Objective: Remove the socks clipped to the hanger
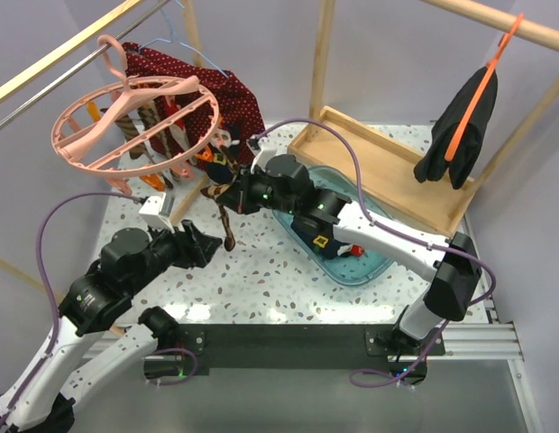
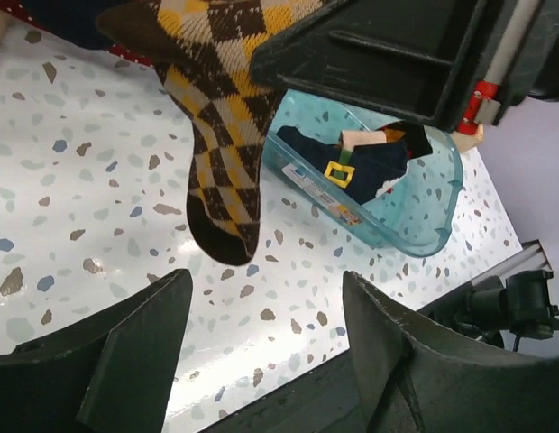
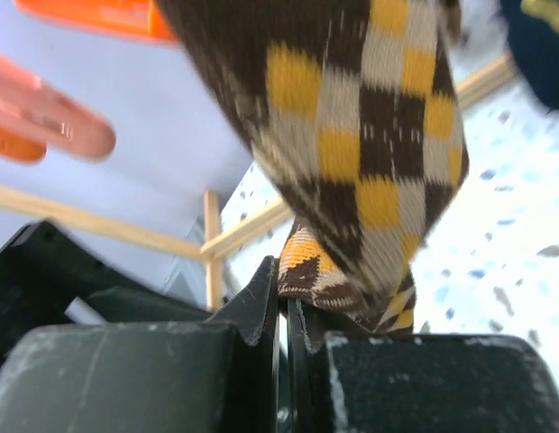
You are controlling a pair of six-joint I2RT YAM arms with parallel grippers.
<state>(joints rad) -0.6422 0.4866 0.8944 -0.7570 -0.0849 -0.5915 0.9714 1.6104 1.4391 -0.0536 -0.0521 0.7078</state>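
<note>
Top view: the pink ring hanger (image 1: 126, 122) hangs at 10 o'clock. From its 4 o'clock edge a brown argyle sock (image 1: 227, 216) drops, long axis running 12 to 6. The right gripper (image 1: 231, 192) comes in from 3 o'clock and sits on the sock's upper part. The left gripper (image 1: 206, 242) waits just beside the toe, at 8 o'clock of it. A navy sock (image 1: 320, 239) lies in the teal bin (image 1: 374, 269).

Left wrist: my left gripper (image 2: 261, 347) is spread wide and empty, with the argyle sock (image 2: 221, 153) dangling at 12 o'clock, apart from it. The bin (image 2: 433, 221) carries a label (image 2: 320, 191) too small to read.

Right wrist: the right gripper (image 3: 287, 316) is clamped on a fold of the argyle sock (image 3: 352, 153), which rises to 12 o'clock. A blurred pink clip (image 3: 54, 126) shows at 9 o'clock. I judge the pull should go down, along the sock.
</note>
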